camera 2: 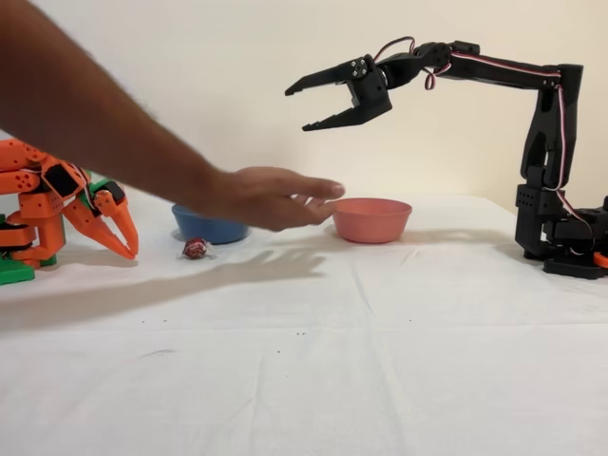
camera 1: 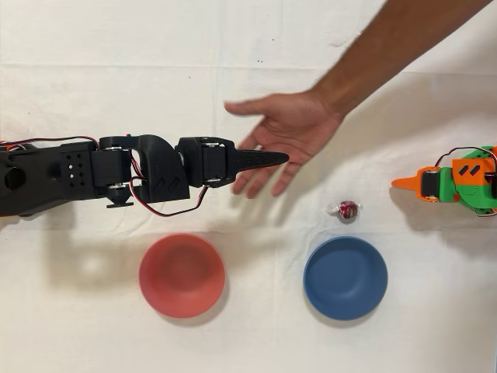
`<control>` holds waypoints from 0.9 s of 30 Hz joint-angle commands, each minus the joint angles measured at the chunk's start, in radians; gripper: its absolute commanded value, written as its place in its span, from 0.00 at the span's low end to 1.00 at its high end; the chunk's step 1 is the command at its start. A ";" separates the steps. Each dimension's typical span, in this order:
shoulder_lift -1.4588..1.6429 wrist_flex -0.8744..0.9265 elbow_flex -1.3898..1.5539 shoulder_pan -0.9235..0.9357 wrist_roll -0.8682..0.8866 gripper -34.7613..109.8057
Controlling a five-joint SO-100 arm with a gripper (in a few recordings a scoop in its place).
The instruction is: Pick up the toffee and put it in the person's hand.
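My gripper (camera 2: 306, 106) hangs high with its jaws spread and nothing between them, above the person's hand (camera 1: 283, 136); the toffee (camera 1: 346, 209) lies on the table beyond that hand, just beside the blue bowl (camera 1: 345, 277), so I judge I must reach past and down; I read no writing anywhere.

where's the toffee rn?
On the cloth: in the overhead view the toffee lies just above the blue bowl, right of the person's hand. The pincer hangs open, high above the table.
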 commanded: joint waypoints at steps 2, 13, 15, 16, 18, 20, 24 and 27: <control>0.127 -0.002 -0.008 0.000 0.002 0.41; 0.267 0.026 0.094 0.002 -0.018 0.40; 0.325 0.028 0.152 0.002 -0.014 0.39; 0.356 0.028 0.186 0.002 -0.009 0.38; 0.422 0.005 0.265 0.003 0.006 0.36; 0.489 -0.043 0.354 0.009 0.035 0.31; 0.620 -0.084 0.509 0.025 0.031 0.25; 0.715 -0.054 0.597 0.038 -0.005 0.24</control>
